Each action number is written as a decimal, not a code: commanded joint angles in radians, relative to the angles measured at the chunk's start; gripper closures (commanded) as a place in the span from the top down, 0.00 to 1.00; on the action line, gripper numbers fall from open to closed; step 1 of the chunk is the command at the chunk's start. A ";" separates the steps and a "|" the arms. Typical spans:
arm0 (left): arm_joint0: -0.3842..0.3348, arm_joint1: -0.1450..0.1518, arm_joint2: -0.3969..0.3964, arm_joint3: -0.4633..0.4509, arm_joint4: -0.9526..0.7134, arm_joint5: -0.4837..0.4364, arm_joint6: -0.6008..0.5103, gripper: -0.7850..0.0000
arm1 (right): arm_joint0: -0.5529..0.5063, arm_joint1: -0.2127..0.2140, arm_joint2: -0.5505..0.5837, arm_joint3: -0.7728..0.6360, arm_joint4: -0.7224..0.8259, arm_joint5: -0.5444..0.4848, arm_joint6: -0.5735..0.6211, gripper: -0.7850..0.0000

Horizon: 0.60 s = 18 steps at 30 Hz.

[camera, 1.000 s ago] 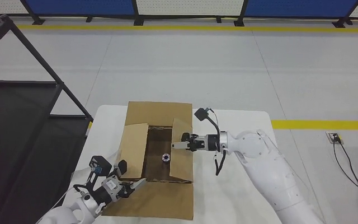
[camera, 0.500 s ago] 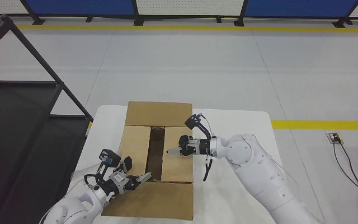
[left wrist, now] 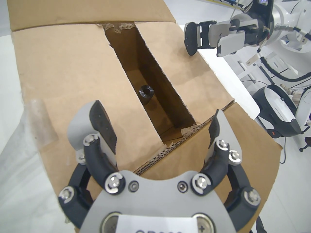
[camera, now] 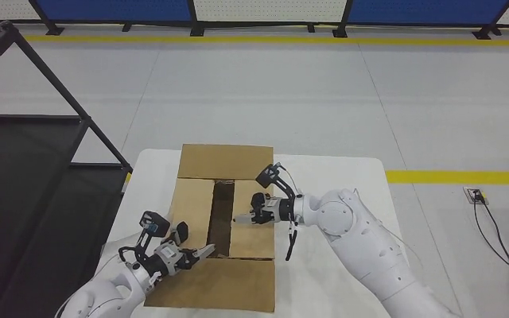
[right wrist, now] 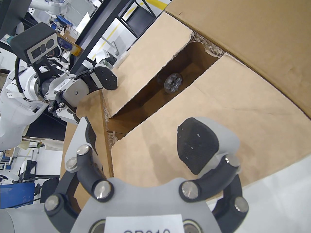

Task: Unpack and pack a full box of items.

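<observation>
1. The desk (camera: 330, 171) has a plain white top.
2. One brown cardboard box (camera: 191, 211) lies directly on it, over the left and middle of the top.
3. Bare white surface shows in a wide area to the right of the box and in a narrow strip along its left side.
4. A dark slot runs down the middle of the box's top.

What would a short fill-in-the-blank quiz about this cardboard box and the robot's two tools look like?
1. The cardboard box stands on a ____ table.
2. A small round metal part lies ____ the box, seen through the gap between its flaps.
3. The left tool and the right tool both have their fingers ____, gripping nothing.

Missing words: white; inside; open.
</observation>
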 commanded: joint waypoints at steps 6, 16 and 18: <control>0.064 0.008 -0.076 -0.081 -0.019 -0.041 0.074 1.00 | 0.005 0.004 0.022 -0.002 0.041 -0.026 -0.011 1.00; 0.266 0.024 -0.301 -0.150 -0.067 -0.235 0.180 1.00 | 0.059 0.003 0.074 0.063 0.076 0.006 -0.136 1.00; 0.309 0.026 -0.346 -0.136 -0.095 -0.278 0.207 1.00 | 0.070 0.002 0.080 0.090 0.081 0.018 -0.152 1.00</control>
